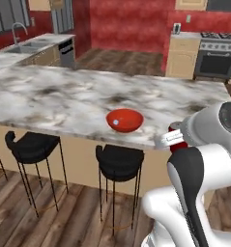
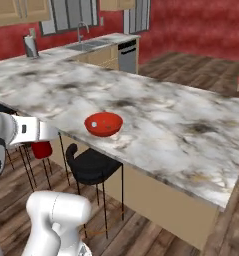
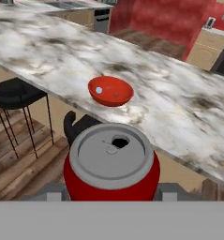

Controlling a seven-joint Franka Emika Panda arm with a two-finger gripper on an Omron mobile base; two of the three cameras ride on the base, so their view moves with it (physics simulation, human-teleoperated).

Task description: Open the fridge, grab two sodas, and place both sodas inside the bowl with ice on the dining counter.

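Clamped between my gripper's (image 3: 111,196) jaws was the red soda can (image 3: 111,164); in the hand view its grey lid with the dark drinking hole faced the camera, and the grey finger bases flanked the can on both sides. From the left base view I saw the can (image 1: 177,138) tucked against the white forearm, level with the near edge of the dining counter (image 1: 64,96), off to the right of the red bowl (image 1: 124,119). From the right base view the can (image 2: 41,149) hung beneath the white wrist link, short of the counter edge (image 2: 166,130) and above the wooden floor (image 2: 156,240). The bowl (image 2: 103,123) sat on the marble close to that near edge, with one small pale piece lying inside it. Black stools (image 1: 118,161) stood under the overhang, one directly below the bowl. Can and bowl were apart, not touching.
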